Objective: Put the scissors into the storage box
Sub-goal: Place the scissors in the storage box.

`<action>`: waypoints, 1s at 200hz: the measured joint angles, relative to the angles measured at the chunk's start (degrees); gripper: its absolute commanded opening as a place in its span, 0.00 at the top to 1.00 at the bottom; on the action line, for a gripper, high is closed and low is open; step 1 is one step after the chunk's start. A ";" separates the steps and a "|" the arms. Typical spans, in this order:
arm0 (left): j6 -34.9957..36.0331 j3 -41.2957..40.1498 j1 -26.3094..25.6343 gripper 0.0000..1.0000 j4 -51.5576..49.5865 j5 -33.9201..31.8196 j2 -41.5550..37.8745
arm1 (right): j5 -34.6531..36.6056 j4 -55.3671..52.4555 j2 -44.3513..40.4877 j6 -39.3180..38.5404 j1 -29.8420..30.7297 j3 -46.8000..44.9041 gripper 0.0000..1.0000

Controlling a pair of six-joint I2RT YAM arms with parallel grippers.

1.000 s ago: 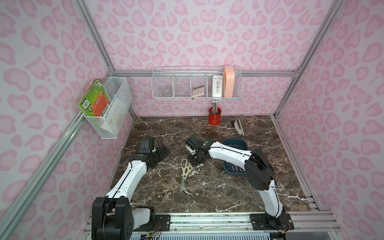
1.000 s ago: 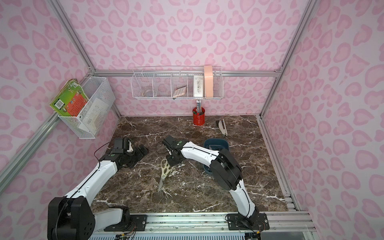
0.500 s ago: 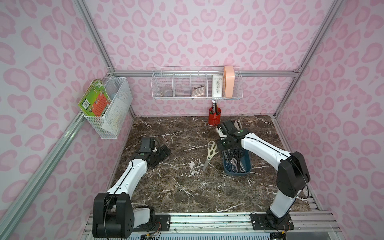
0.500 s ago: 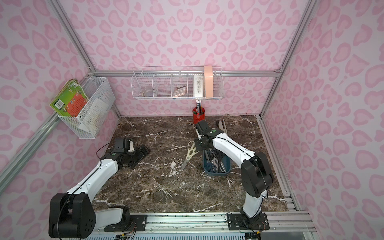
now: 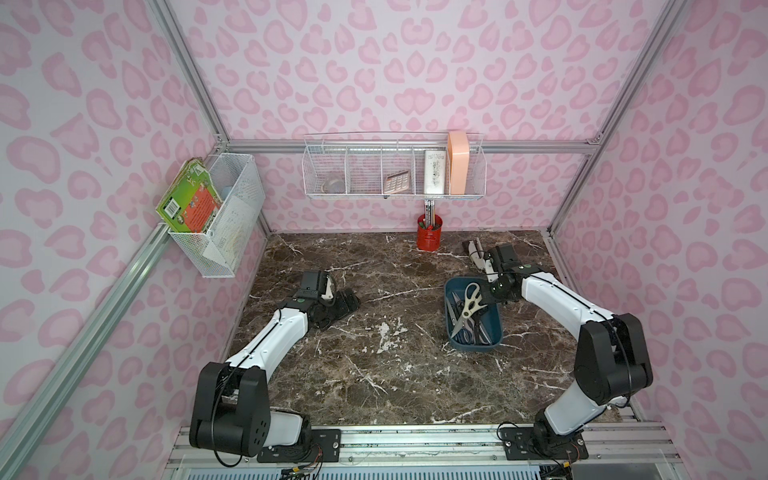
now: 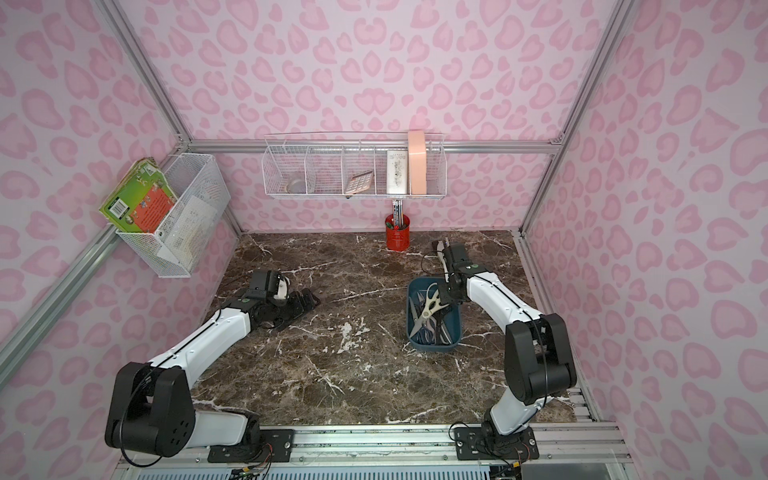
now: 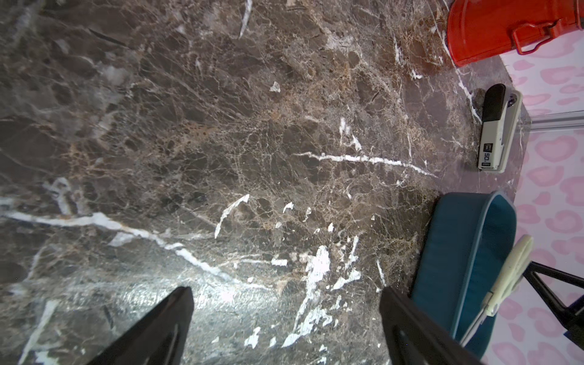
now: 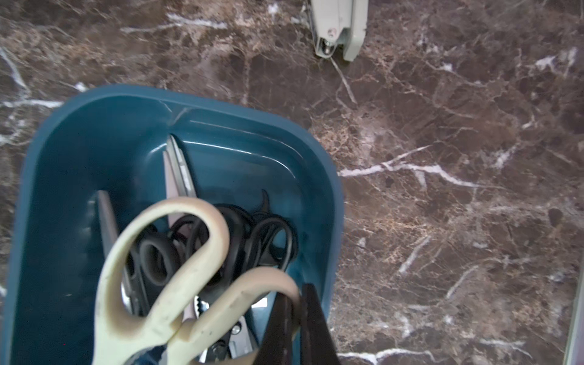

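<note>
Right wrist view: we hold the cream shears (image 8: 164, 284) by one handle in our clenched right gripper (image 8: 295, 319) over the storage box (image 8: 79, 151) of black-handled scissors (image 8: 252, 234), our left gripper (image 7: 284, 292) spread wide.

Left arm (image 5: 270, 345), right arm (image 5: 557, 299): white shells, black joints, green dots (image 5: 300, 296).

Half-hiding the stapler (image 5: 473, 251) at twelve o'clock of the storage box (image 5: 497, 328); burying black-handled scissors (image 8: 237, 227) beneath cream-handled kitchen shears (image 8: 167, 331), obscuring their count.
</note>
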 measured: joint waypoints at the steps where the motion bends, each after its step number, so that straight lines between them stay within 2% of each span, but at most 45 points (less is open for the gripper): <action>1: 0.00 0.00 -0.02 0.03 -0.02 0.00 0.00 | 0.04 0.02 0.00 -0.07 -0.09 -0.07 1.00; 43: 0.15 -0.31 -0.42 0.03 -0.35 -0.15 0.44 | -0.66 2.32 -0.15 -1.92 -2.97 -2.29 1.00; 108: 0.17 -0.37 -0.66 0.02 -1.25 -0.92 0.61 | -1.73 5.70 3.80 -2.40 -0.74 -1.77 1.00; 160: 0.74 -0.44 -0.68 0.01 -1.75 -5.33 -2.16 | -1.03 5.79 3.32 -1.25 0.24 -2.29 0.73; 200: 2.99 0.02 -0.66 0.01 -2.58 -10.19 -4.57 | -1.88 6.12 0.11 -0.17 -0.20 -1.73 0.64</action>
